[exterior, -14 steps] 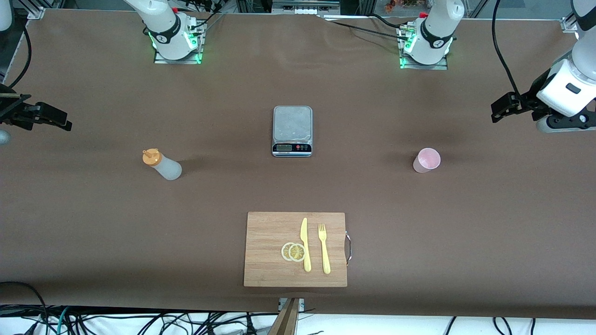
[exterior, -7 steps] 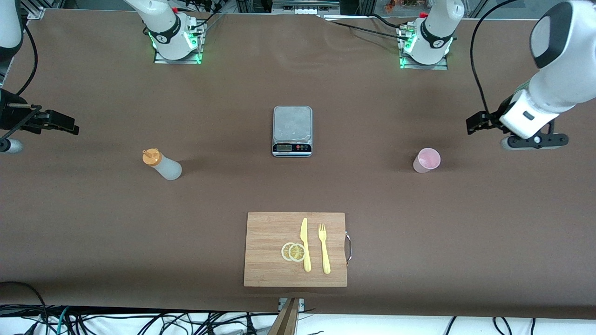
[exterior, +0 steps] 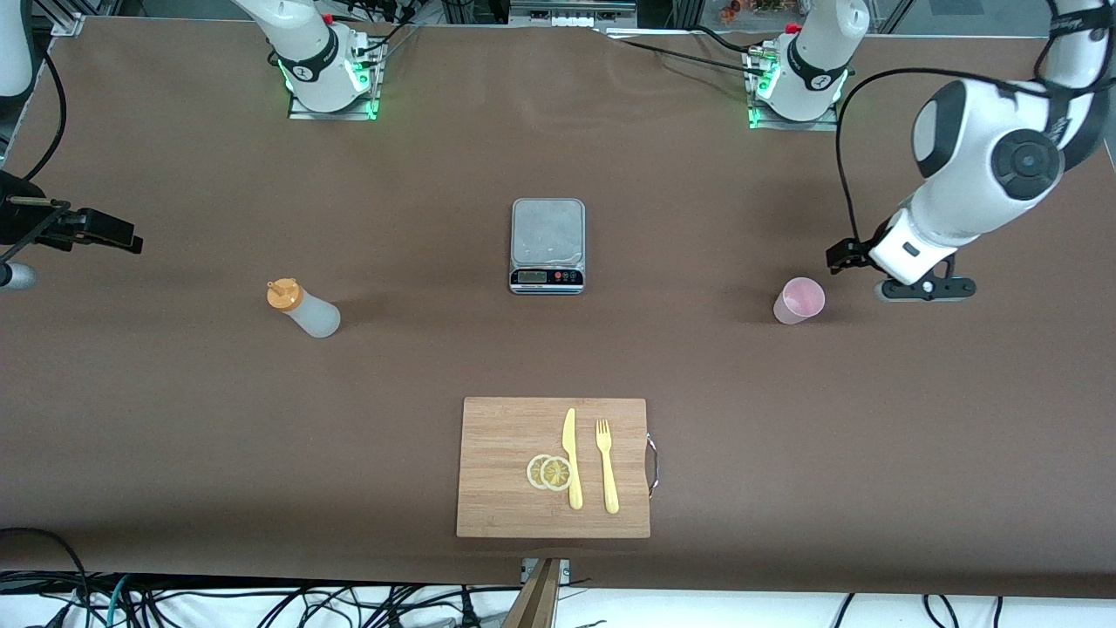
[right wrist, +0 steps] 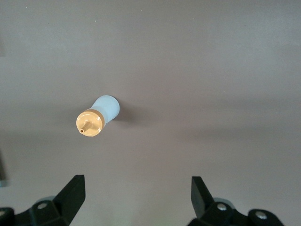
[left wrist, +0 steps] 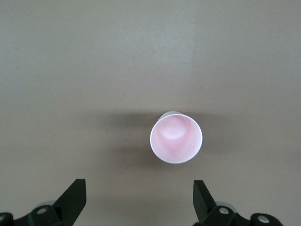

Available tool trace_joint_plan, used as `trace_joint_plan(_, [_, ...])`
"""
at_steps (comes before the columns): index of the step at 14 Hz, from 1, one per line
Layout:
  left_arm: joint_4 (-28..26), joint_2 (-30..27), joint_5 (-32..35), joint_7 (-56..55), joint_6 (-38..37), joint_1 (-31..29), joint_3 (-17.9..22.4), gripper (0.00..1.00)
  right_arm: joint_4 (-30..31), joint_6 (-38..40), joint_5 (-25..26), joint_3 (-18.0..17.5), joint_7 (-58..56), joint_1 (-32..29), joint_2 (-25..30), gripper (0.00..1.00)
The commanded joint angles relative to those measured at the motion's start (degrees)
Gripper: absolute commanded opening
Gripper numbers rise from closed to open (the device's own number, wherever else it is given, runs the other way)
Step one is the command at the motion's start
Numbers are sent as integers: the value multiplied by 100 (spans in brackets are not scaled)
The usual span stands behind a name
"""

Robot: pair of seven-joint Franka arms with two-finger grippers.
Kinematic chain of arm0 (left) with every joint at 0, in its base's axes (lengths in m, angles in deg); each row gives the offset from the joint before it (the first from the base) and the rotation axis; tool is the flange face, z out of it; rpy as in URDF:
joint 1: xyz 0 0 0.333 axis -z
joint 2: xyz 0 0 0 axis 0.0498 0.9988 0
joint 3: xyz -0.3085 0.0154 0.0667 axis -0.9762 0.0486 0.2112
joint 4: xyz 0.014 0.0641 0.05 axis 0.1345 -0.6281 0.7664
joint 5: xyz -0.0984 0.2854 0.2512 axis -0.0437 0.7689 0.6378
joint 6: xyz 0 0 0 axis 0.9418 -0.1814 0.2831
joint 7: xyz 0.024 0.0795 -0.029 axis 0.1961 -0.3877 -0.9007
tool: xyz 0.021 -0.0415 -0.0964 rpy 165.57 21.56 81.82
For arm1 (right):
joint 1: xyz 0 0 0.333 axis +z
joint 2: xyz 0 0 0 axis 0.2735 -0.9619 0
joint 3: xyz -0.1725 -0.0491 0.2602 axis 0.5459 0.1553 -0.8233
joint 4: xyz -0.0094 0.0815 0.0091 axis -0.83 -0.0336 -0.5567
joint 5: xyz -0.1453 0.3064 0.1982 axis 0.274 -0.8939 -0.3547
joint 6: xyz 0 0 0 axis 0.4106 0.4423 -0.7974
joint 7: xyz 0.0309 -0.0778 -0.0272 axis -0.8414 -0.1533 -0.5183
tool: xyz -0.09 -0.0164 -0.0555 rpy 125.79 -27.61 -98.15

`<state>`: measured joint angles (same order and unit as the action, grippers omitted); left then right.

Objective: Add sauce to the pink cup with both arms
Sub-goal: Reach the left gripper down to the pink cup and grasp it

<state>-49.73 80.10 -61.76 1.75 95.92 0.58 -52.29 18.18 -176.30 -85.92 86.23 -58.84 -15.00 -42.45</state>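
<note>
The left arm reaches in from its end of the table, wrist angled down; the left gripper point(left wrist: 139, 200) hangs well above the tabletop, fingers spread wide, empty. The right gripper point(right wrist: 136, 200) sits at the right arm's end, raised, fingers wide apart, empty.

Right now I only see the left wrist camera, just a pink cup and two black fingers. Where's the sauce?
Observer: The sauce stands upright toward the right arm's end of the table, untouched.
Operator: Is the other hand holding it?
Observer: No. The right gripper is open, over bare table nearer that end than the bottle.
Operator: What's between the sauce and my pink cup?
Observer: A silver scale in the middle, a little farther from the front camera than both.
Operator: Anything else?
Observer: A wooden cutting board nearer the front camera, with a yellow knife, fork and lemon slices on it.
</note>
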Motion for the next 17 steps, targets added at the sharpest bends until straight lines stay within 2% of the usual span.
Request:
trace_joint_plan(1, [-292,96,-84,8,409,9,-13,100,-90,95,63,-26,27,-35,13,100])
trace_joint_plan(7, [-301,763,-22,148,1103,-9,-5,100,-90,95,63,-34,35,-8,13,100])
trace_joint_plan(12, [-301,1177,-22,184,1377,-9,-5,99,-90,95,80,-34,27,-17,13,100])
trace_joint_plan(17, [-327,1362,-22,175,1394,0,-5,49,-90,86,89,-34,27,-8,13,100])
